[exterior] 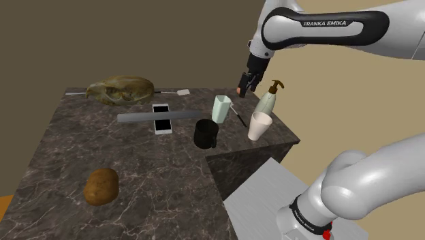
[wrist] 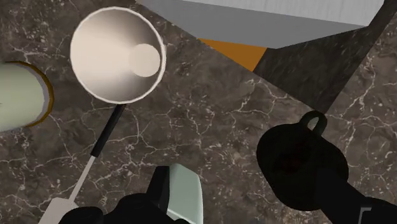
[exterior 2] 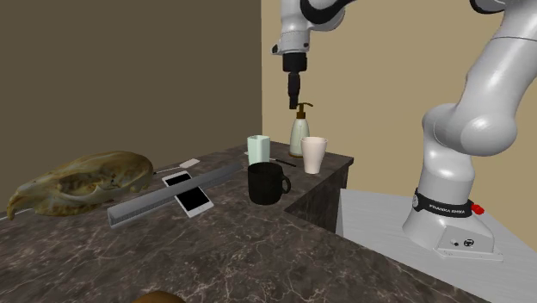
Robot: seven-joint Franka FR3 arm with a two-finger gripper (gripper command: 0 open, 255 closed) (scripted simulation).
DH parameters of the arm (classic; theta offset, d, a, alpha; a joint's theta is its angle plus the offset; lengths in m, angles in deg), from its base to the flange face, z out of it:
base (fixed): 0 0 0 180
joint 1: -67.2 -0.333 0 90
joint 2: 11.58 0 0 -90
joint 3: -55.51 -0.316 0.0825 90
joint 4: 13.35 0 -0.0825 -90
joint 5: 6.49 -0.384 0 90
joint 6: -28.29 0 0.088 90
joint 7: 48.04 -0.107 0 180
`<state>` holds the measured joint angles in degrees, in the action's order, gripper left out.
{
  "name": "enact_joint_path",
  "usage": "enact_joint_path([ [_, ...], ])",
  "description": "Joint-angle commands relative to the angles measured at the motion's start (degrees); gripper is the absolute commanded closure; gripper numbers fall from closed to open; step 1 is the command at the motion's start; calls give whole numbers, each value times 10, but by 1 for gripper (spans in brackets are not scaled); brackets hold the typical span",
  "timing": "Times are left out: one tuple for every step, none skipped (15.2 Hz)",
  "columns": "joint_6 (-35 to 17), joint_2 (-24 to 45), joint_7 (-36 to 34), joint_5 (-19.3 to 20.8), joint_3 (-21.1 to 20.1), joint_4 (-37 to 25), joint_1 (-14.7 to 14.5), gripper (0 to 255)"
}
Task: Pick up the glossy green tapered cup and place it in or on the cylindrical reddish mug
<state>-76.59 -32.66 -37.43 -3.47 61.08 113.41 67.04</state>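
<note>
Claw (exterior: 242,88): hangs above the desk's (exterior: 150,184) far corner, fingers apparently apart, gripping nothing. Pale green tapered cup (exterior: 221,109): upright on the desk below the claw, near the black mug (exterior: 206,133), not touching it. Cream cup (exterior: 259,126), pump bottle (exterior: 267,101): close by, upright.

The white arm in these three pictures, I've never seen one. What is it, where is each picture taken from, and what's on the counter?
It is a robot arm on a stand, ending in a black two-finger gripper. Two pictures come from cameras beside it; the third looks down from its hand. On the dark marble counter stand a pale green cup, a black mug, a cream cup and a soap bottle; a skull and a potato lie further off. The gripper is open above the cups, holding nothing.
</note>
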Motion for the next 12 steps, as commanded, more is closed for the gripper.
enact_joint_path([
  [-24,50,7,-2,3,-20,-2,0],
  [-32,72,10,-4,5,-31,-3,0],
  [-40,95,14,-5,6,-43,-3,0],
  [-48,118,17,-7,7,-55,-4,0],
  [-54,141,21,-9,7,-69,-4,0],
  [-60,163,24,-10,8,-82,-5,0],
  [-65,186,28,-12,9,-97,-5,0],
  [-70,209,31,-14,9,-112,-5,0],
  [-74,233,35,-17,9,-129,-5,0],
  [-77,256,38,-19,9,-145,-5,0],
  [-80,279,41,-21,9,-163,-4,0],
  [-82,300,44,-22,8,-179,-4,0],
])
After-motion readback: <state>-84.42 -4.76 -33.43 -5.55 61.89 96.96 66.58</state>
